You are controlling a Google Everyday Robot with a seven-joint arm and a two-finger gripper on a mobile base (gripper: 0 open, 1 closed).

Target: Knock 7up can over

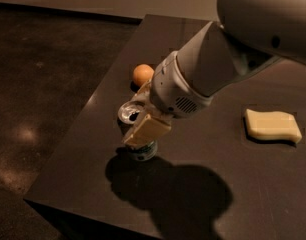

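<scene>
As the arm reached down from the upper right of the frame, the gripper (pixel 134 118) sat right at the 7up can (pixel 142 152), left of centre over the dark worktop (pixel 273 184) and near its left edge. The fingers were closed on the can: the near finger (pixel 146 129) lay across the front of the can's body, the far one showed behind the silver top, and the can looked clamped between them. The can was more or less upright, perhaps leaning a touch toward the left; from this angle that was hard to settle.

This looked like the lifting step, the tipping itself not yet done. The next move called for a tilt of the can in the grip, enough to carry it past its balance point, and preferably away from the worktop's left edge so it would not roll off.

Most of the can's side was hidden behind the near finger; only the green-marked base and the open top showed. The far finger's tip was lost behind the wrist. An orange ball (pixel 142 74) sat just beyond, partly masked, and a pale yellow block (pixel 272 126) lay well apart at the right. The arm's upper part was cut off by the frame.
</scene>
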